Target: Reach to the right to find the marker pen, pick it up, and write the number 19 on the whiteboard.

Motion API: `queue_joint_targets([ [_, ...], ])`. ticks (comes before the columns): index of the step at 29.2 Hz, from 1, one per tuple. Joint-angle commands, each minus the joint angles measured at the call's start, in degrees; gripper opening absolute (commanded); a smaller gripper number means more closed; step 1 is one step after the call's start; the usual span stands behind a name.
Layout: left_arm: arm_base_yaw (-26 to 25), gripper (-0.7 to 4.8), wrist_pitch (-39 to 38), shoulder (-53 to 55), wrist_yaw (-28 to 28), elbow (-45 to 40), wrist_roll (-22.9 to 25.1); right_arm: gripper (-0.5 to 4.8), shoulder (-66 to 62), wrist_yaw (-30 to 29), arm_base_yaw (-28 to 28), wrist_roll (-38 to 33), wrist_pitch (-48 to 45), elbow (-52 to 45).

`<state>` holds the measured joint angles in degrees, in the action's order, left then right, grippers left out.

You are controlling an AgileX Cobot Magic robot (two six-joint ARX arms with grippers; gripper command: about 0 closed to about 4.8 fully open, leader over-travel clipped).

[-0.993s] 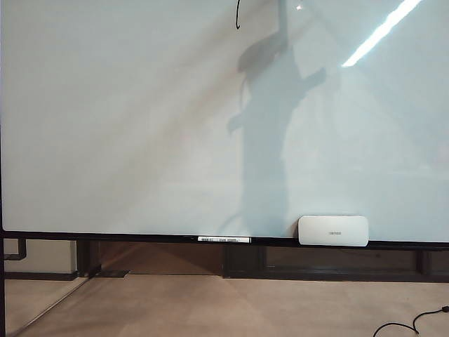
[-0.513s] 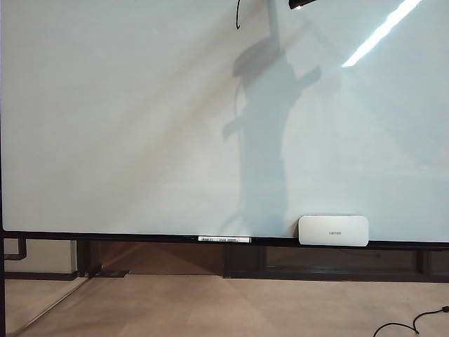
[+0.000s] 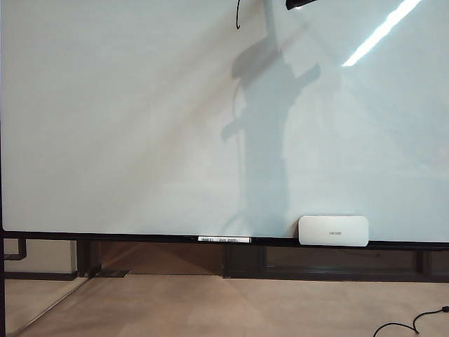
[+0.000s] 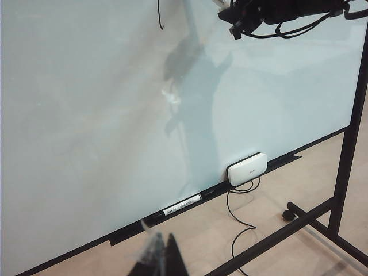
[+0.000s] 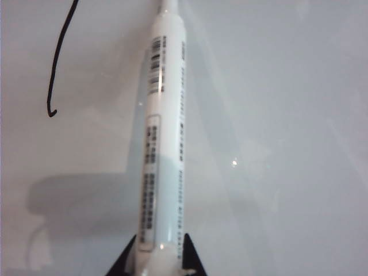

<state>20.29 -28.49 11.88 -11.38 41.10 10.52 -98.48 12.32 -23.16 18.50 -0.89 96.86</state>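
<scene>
The whiteboard [image 3: 126, 126] fills the exterior view. Of the number 19 I see only one thin black stroke [image 3: 237, 17], hooked at its lower end and running off the upper edge. My right gripper [image 5: 160, 237] is shut on the marker pen [image 5: 164, 144], a white barrel with barcode print pointing at the board just right of that stroke [image 5: 57, 63]. The pen's tip is cut off by the frame. In the exterior view only a dark corner of the right gripper [image 3: 298, 3] shows at the top. My left gripper [image 4: 164, 238] hangs low before the board's rail, tips together, holding nothing.
A white eraser [image 3: 333, 230] stands on the dark bottom rail [image 3: 105, 236]. A white printed label is on the rail left of it. A black cable [image 4: 238, 218] trails on the floor by the board's black stand [image 4: 345, 149].
The right gripper has come into the top edge of the exterior view, and the arm's shadow on the board has shifted slightly left. The stroke, eraser and rail label are unchanged.
</scene>
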Motion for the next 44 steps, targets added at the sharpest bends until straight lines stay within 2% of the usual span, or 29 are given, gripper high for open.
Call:
queue_joint_targets([
  [1, 0.0, -0.05, 0.7, 0.0, 0.0, 0.2, 0.0, -0.05, 0.1, 0.5, -0.1, 0.0, 2.5, 0.3],
  [12, 0.0, -0.05, 0.8, 0.0, 0.0, 0.2, 0.0, -0.05, 0.1, 2.4, 0.0, -0.1, 8.9, 0.3],
  [20, 0.0, -0.05, 1.2, 0.0, 0.0, 0.2, 0.0, -0.05, 0.1, 3.3, 0.1, -0.1, 9.6, 0.3],
  [34, 0.0, -0.05, 1.2, 0.0, 0.0, 0.2, 0.0, -0.05, 0.1, 14.0, 0.3, -0.1, 9.8, 0.3],
  [40, 0.0, -0.05, 1.2, 0.0, 0.0, 0.2, 0.1, -0.05, 0.2, 14.6, 1.2, -0.3, 11.3, 0.3],
  [44, 0.0, -0.05, 1.2, 0.0, 0.0, 0.2, 0.2, -0.05, 2.0, 11.2, 1.2, -0.7, 10.9, 0.3],
])
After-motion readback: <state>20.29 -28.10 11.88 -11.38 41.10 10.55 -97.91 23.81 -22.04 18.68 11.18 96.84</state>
